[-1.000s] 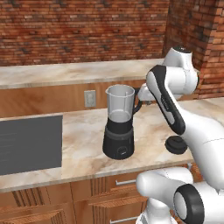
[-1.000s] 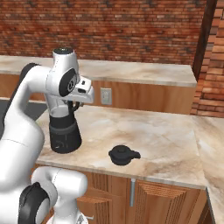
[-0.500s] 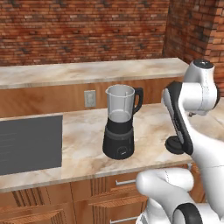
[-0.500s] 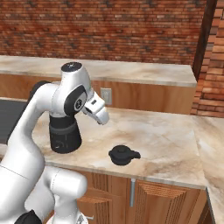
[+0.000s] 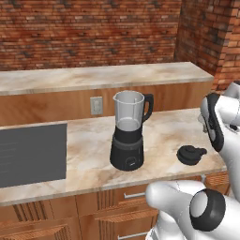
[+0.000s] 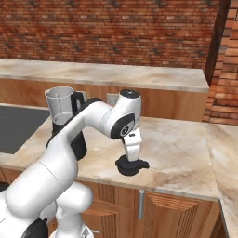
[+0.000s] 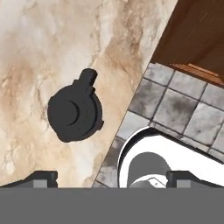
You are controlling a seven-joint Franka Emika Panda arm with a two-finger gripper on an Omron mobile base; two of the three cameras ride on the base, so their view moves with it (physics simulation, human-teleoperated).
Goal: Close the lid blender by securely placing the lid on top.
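The lid (image 7: 75, 113) lies on the counter (image 5: 89, 145), unmarked; fingers (image 7: 41, 177) spread open above it.

black lid (image 7: 75, 113) on marble counter (image 7: 35, 52), near edge

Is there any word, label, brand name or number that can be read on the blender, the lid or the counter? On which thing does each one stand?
None: no readable text appears anywhere.
The blender has a round front button with no legible mark.
The lid is plain black.
The wall outlet carries no writing.
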